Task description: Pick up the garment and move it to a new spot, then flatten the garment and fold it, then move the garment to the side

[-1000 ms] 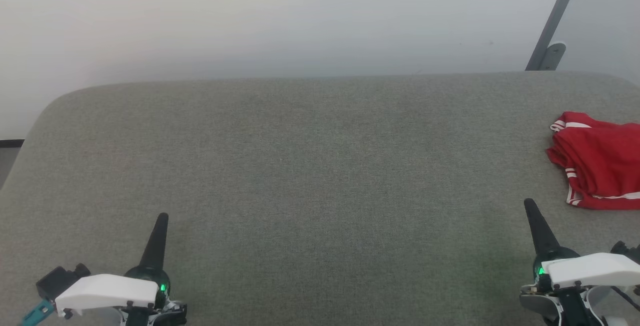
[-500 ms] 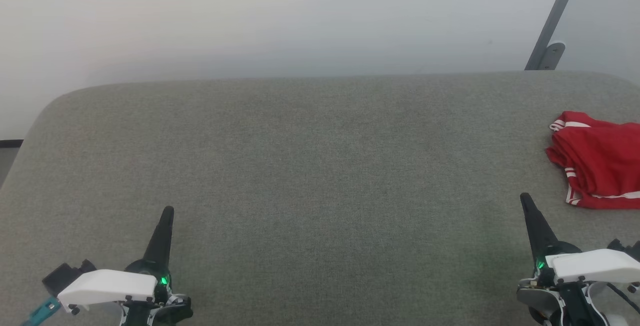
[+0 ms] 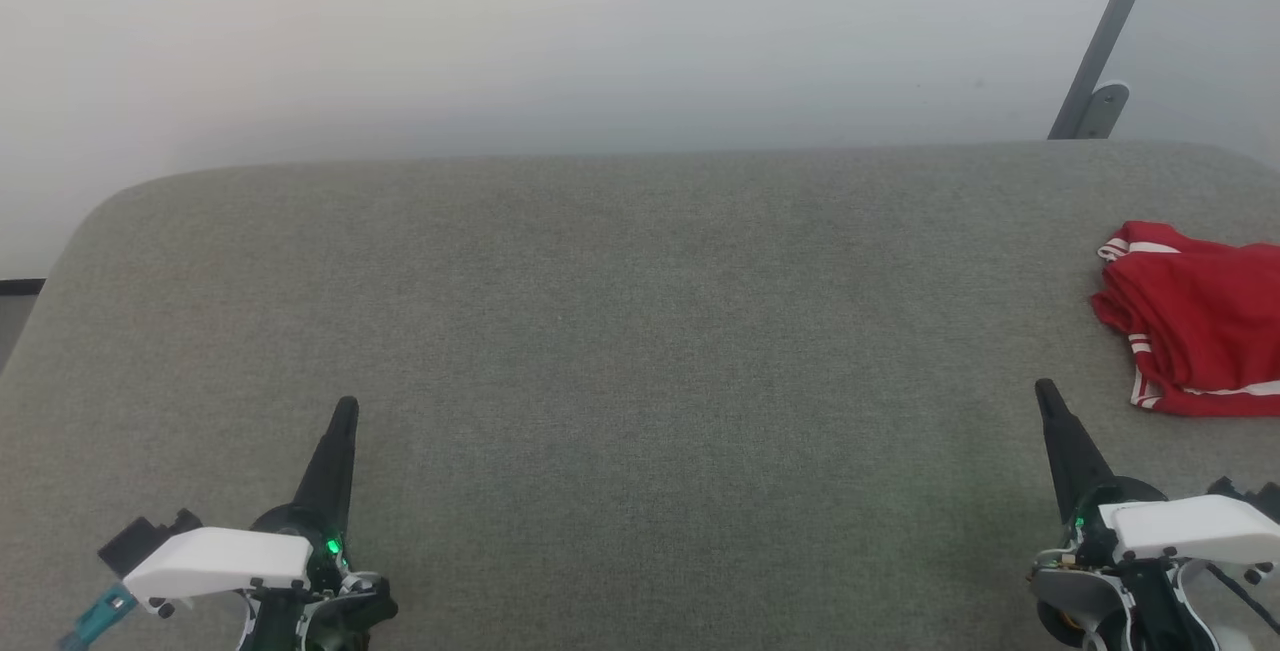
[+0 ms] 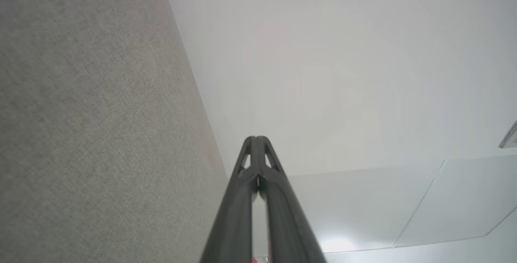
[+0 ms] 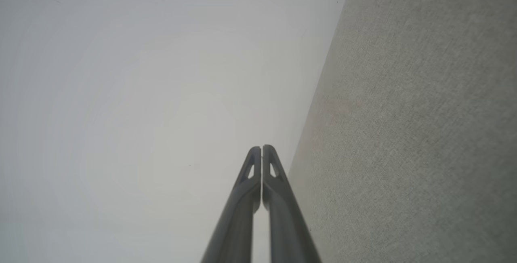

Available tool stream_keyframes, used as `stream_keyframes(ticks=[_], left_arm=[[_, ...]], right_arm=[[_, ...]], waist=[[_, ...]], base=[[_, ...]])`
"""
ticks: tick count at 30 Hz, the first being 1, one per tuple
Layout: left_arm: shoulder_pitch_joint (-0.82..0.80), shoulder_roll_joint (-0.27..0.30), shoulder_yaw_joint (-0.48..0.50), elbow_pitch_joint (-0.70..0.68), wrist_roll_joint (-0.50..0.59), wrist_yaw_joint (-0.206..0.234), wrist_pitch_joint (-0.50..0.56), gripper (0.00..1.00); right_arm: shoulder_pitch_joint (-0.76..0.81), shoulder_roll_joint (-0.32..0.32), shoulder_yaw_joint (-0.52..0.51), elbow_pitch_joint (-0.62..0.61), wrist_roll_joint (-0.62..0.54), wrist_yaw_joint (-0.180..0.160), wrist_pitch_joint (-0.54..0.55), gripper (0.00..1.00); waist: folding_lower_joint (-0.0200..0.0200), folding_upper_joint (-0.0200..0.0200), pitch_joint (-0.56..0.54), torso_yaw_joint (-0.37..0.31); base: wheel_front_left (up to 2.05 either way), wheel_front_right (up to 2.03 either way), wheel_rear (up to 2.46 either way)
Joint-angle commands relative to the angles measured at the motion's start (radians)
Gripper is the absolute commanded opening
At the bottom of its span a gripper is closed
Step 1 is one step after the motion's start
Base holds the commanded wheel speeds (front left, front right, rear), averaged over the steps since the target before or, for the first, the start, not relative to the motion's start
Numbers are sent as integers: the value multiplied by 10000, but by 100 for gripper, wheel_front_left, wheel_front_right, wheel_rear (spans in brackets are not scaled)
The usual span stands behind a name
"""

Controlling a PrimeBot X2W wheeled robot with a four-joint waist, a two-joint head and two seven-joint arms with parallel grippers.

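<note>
My left end effector (image 3: 346, 409) sits at the lower left of the head view, its two dark fingers pressed together on nothing. It is above a tabletop (image 3: 640, 331) covered in grey-green woven fabric, whose far-left corner is rounded. Behind the tabletop runs a plain pale wall (image 3: 560, 31). Toward the right, a grey metal bar (image 3: 1118, 11) slants up from a small bracket (image 3: 1098, 111) at the far edge. My right end effector (image 3: 1047, 393), at the lower right, is likewise clenched and empty. Near it but apart from its fingers, the garment (image 3: 1200, 331) lies on the tabletop, cut off by the frame's right edge. It is a folded red bundle with white stripes along its hems. The left wrist view adds seams between pale wall panels and a bright glare spot. The right wrist view shows the fabric's weave close beside my closed fingertips.
</note>
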Motion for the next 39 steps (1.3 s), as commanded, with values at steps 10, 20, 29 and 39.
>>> stream_keyframes(ticks=[10, 20, 29, 39], left_arm=[[-256, -117, 77, -61, -686, -31, 229, 0], [-276, -171, 85, -59, -872, -30, 309, 0], [-276, -171, 83, -60, -873, -30, 308, 0], [-276, -171, 81, -60, -874, -30, 306, 0]], right_arm=[[-174, 100, 15, -60, 753, 4, 190, 0], [-193, 112, 20, -59, 1022, 4, 248, 0], [-192, 112, 18, -58, 1023, 4, 246, 0], [-191, 112, 19, -58, 1023, 4, 245, 0]], waist=[[0, 0, 6, -11], [0, 0, 9, -16], [0, 0, 9, -16], [0, 0, 9, -16]], base=[[0, 0, 0], [0, 0, 0], [0, 0, 0], [0, 0, 0]])
